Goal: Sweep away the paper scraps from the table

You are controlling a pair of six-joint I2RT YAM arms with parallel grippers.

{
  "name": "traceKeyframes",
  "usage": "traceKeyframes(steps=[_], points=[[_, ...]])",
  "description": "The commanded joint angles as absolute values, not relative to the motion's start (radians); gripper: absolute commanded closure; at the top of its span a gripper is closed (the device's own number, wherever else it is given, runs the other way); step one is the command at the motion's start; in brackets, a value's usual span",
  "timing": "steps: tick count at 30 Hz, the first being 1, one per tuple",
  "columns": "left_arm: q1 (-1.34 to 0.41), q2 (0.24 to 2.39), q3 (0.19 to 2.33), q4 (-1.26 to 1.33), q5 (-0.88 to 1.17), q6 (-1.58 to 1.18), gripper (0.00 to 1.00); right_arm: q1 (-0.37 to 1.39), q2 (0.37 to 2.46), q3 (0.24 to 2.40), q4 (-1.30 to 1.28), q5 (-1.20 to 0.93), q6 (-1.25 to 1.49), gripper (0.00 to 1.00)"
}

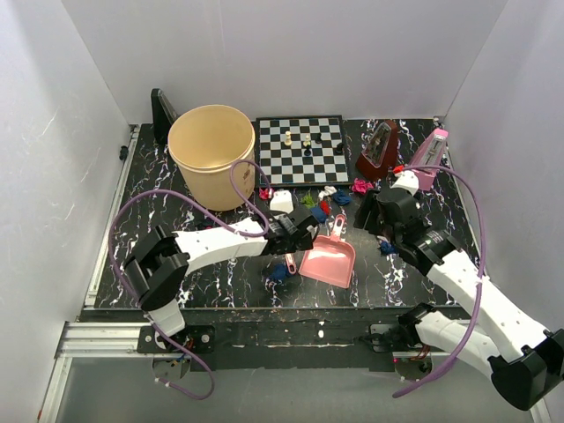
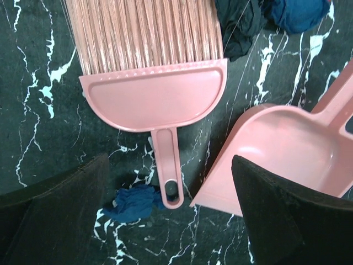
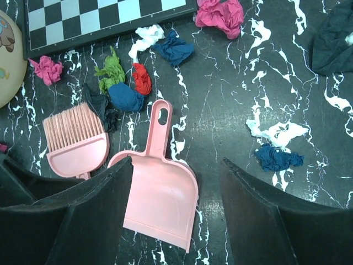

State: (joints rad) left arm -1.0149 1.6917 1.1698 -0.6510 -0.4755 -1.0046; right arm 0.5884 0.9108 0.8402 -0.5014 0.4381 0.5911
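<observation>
Several crumpled paper scraps lie on the black veined table [image 1: 220, 282] just in front of the chessboard: magenta [image 3: 220, 14], dark blue [image 3: 174, 49], green [image 3: 110, 72], red [image 3: 142, 79] and white [image 3: 278, 132]. A pink brush [image 2: 154, 94] lies flat beside a pink dustpan [image 3: 162, 199]. One blue scrap [image 2: 132, 203] touches the end of the brush handle. My left gripper [image 2: 171, 221] is open and empty, its jaws either side of the brush handle end. My right gripper [image 3: 176, 221] is open and empty above the table to the right of the dustpan.
A tan bucket [image 1: 211, 154] stands at the back left, next to a chessboard [image 1: 300, 150] with a few pieces. A dark red metronome [image 1: 379, 150] and a pink one [image 1: 432, 157] stand at the back right. White walls enclose the table.
</observation>
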Motion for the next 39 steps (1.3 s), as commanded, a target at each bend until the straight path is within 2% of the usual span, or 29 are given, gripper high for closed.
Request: traceKeyframes(steps=[1, 6, 16, 21, 24, 31, 36, 39], points=[[-1.017, 1.709, 1.221, -0.646, -0.543, -1.072, 0.07, 0.58, 0.868, 0.816, -0.494, 0.439, 0.569, 0.29], [-1.017, 1.736, 1.198, -0.643, -0.563, -1.15, 0.22, 0.569, 0.816, 0.799, -0.495, 0.46, 0.566, 0.31], [-1.02, 1.827, 1.206, -0.652, -0.529, -1.239, 0.3, 0.56, 0.732, 0.764, -0.509, 0.472, 0.577, 0.32], [-1.02, 1.853, 1.212, -0.653, -0.548, -1.261, 0.39, 0.561, 0.719, 0.747, -0.509, 0.454, 0.577, 0.33], [-1.02, 1.85, 1.215, -0.667, -0.569, -1.267, 0.39, 0.56, 0.712, 0.744, -0.514, 0.448, 0.575, 0.33], [-1.02, 1.786, 1.226, -0.742, -0.615, -1.259, 0.31, 0.558, 0.747, 0.727, -0.485, 0.348, 0.56, 0.34], [-0.979, 1.639, 1.186, -0.782, -0.637, -1.192, 0.26, 0.566, 0.86, 0.67, -0.381, 0.135, 0.561, 0.32], [-0.925, 1.524, 1.12, -0.755, -0.609, -1.141, 0.26, 0.67, 0.975, 0.702, -0.364, 0.188, 0.575, 0.31]])
